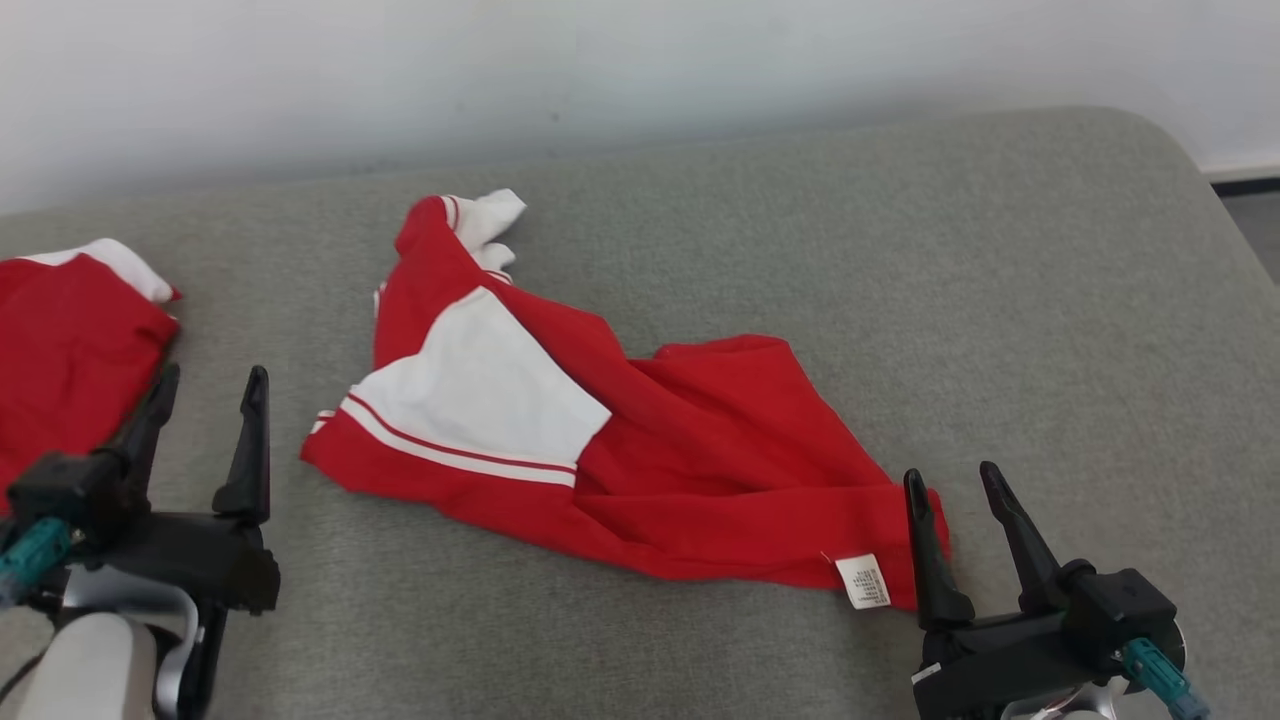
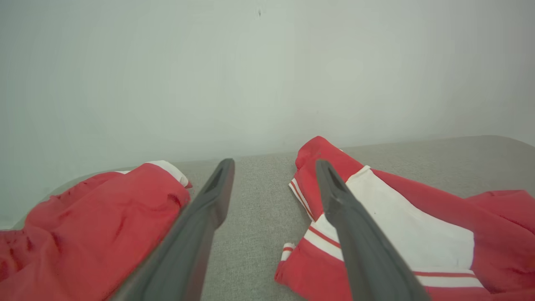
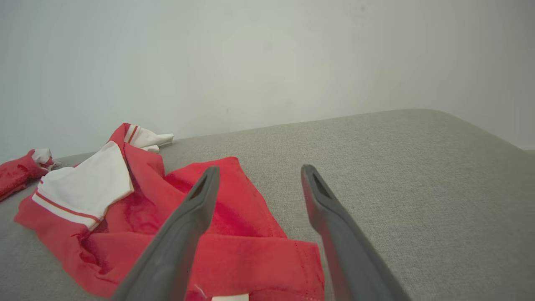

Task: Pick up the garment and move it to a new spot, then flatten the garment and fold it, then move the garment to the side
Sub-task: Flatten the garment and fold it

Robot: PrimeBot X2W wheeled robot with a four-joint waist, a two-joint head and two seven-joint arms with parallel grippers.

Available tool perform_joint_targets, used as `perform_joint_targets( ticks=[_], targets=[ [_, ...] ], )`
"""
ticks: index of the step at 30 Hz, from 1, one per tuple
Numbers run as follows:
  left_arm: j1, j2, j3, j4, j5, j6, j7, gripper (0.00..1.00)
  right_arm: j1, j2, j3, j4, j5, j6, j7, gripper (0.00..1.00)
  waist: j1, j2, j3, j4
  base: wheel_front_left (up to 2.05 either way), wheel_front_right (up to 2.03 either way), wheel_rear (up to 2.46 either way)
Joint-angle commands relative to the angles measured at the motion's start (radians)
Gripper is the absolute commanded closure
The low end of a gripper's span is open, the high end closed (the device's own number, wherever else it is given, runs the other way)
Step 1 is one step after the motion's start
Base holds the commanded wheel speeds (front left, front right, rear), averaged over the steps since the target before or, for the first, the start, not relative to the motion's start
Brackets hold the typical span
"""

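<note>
Nearest the head camera, the left claw [image 1: 214, 372] and the right claw [image 1: 951, 473] are seen at the lower corners. Each has its two fingers spread wide, and nothing is held between them. The garment [image 1: 640, 440], red with a white panel, is laid crumpled across the middle of the grey padded surface [image 1: 1000, 300]. One white-trimmed end is turned toward the wall [image 1: 600, 70], and the hem corner with the care label [image 1: 862, 580] is just beside the right claw.

The claws are judged to be set at opposite ends of the garment so that both ends can be taken up together for the lift to a new spot. The left claw is placed between the garment's striped end and a second red garment [image 1: 70, 350] at the left edge; no contact with either can be made out. One finger of the right claw is seen over the hem, but the cloth is not touched.
</note>
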State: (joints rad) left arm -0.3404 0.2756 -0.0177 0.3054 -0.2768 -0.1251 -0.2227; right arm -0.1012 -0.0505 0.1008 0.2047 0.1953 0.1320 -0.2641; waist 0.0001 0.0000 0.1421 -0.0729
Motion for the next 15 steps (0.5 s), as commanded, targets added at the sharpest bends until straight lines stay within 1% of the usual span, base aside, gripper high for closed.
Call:
perform_joint_targets(
  ticks=[1, 5, 8, 9, 15],
  targets=[
    [-0.024, 0.013, -0.007, 0.023, -0.008, -0.005, 0.01, 0.0, -0.005, 0.0, -0.003, -0.005, 0.006, -0.003, 0.0, 0.0, -0.0001, 0.0, 0.037, -0.035, 0.0, 0.0, 0.0],
    [-0.086, 0.045, -0.042, 0.094, -0.026, -0.003, 0.022, 0.0, -0.016, 0.0, -0.006, -0.011, 0.002, -0.003, 0.0, 0.0, -0.0001, 0.0, 0.062, -0.056, 0.0, 0.0, 0.0],
    [-0.12, 0.061, -0.096, 0.143, -0.046, -0.004, 0.038, 0.0, -0.02, 0.0, -0.008, -0.014, 0.001, -0.003, 0.0, 0.0, -0.0001, 0.0, 0.075, -0.066, 0.0, 0.0, 0.0],
    [-0.138, 0.072, -0.131, 0.18, -0.066, -0.004, 0.048, 0.0, -0.023, 0.0, -0.007, -0.015, 0.0, -0.003, 0.0, 0.0, -0.0001, 0.0, 0.081, -0.072, 0.0, 0.0, 0.0],
    [-0.197, 0.1, -0.217, 0.303, -0.119, -0.004, 0.041, 0.0, -0.04, 0.0, -0.002, -0.013, -0.002, -0.003, 0.0, 0.0, -0.0001, 0.0, 0.094, -0.087, 0.0, 0.0, 0.0]
  ],
)
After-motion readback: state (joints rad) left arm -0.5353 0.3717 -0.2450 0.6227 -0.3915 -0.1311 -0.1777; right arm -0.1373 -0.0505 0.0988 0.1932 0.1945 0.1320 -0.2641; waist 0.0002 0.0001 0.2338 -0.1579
